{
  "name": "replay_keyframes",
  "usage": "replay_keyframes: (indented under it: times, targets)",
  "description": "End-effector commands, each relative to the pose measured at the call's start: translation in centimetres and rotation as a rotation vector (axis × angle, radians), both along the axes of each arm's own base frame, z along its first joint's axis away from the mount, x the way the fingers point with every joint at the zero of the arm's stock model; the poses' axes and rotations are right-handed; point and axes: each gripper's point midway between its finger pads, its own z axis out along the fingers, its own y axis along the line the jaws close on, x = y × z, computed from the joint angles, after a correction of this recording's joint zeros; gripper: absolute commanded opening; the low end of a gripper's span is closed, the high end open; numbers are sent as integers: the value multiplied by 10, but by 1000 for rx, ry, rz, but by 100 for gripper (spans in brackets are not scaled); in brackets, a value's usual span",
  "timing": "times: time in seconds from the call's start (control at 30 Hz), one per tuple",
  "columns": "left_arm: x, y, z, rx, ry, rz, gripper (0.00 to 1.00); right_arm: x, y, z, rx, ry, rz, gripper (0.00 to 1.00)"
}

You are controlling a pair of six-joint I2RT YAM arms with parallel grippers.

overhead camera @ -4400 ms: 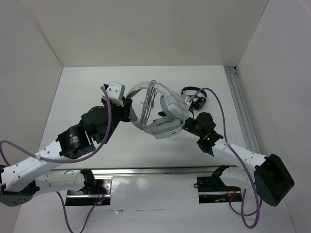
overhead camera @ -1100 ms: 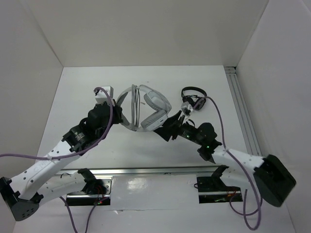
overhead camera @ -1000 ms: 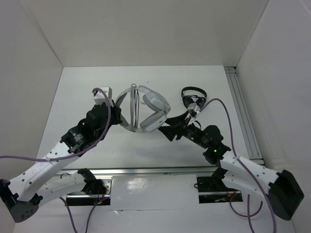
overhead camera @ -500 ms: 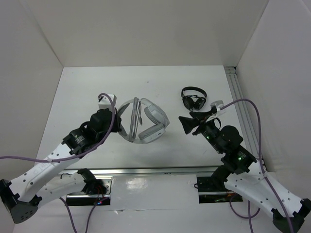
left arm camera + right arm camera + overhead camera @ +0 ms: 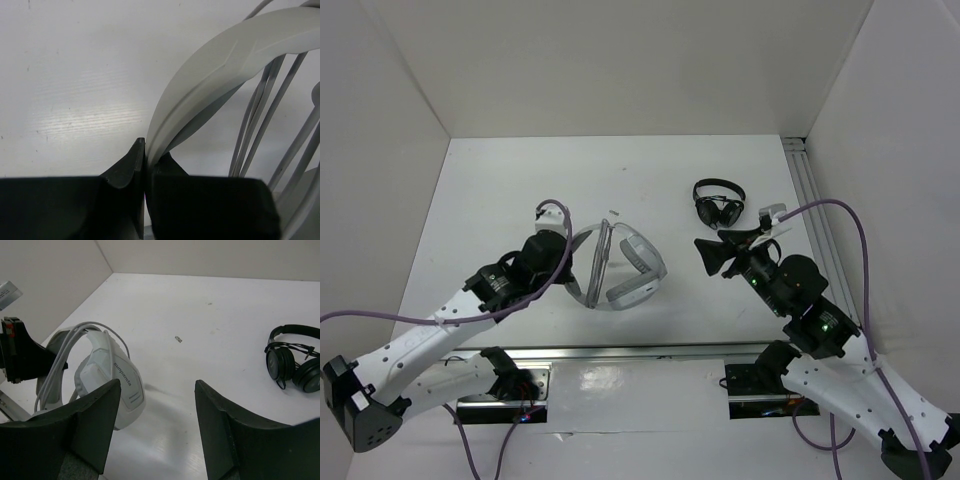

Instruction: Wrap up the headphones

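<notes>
Both jaws of the left gripper [image 5: 145, 150] are pressed shut on the thin edge of the headband [image 5: 210, 65], which arches up and away from the fingertips. Several turns of the grey cable [image 5: 255, 125] run across it just to their right. The wrapping looks close to done, so the job now is to keep the loops in place. I would hold this pinch firm, move slowly without twisting the wrist, and let go only once the cups sit flat on the table [image 5: 500, 190]. A tilt could let the turns slide off the band. The headphones [image 5: 620, 268] hang directly ahead of this gripper, low over the table; whether they touch it I cannot tell. The left arm reaches forward and inward from its base, forearm slanted toward the middle. The right gripper [image 5: 705, 250] stands wide apart and empty, aimed at the headphones but well clear of them, with the black headphones [image 5: 718, 203] near its far side and its arm folded at the elbow.
</notes>
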Motion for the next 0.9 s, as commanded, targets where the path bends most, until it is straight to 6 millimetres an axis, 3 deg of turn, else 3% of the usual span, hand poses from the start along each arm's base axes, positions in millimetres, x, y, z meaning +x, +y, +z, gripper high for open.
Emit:
replay_keyframes:
  times: [0.0, 0.13, 0.23, 0.27, 0.37, 0.4, 0.47, 0.5, 0.63, 0.7, 0.73, 0.87]
  targets:
    - [4, -13, 30, -158, -54, 36, 0, -6, -7, 22, 3, -31, -5, 68]
    - [10, -16, 26, -134, -29, 53, 0, -8, -6, 33, 12, -41, 4, 68]
    - [31, -20, 7, -88, 3, 73, 0, -8, 2, 32, 2, -30, 39, 68]
    - [41, -31, 5, -117, 5, 36, 0, -10, 6, 34, 8, -38, 67, 68]
    - [71, -32, -33, -87, 80, 39, 0, -15, 25, 25, 14, -49, 167, 68]
    - [89, -28, -36, -99, 62, 65, 0, -18, 27, 26, 23, -62, 186, 68]
    - [112, -33, -66, -93, 138, 62, 0, -22, 33, 23, 33, -78, 224, 68]
    - [127, -25, -74, -86, 150, 82, 0, -25, 38, 19, 34, -83, 255, 68]
    - [167, -23, -110, -106, 235, 105, 0, -30, 46, 16, 32, -84, 312, 70]
    - [184, -28, -112, -115, 231, 89, 0, -30, 50, 8, 20, -66, 327, 70]
    - [189, -23, -127, -105, 258, 105, 0, -32, 54, 3, 9, -50, 349, 70]
    - [194, -25, -146, -68, 306, 97, 0, -33, 53, -3, 4, -42, 349, 71]
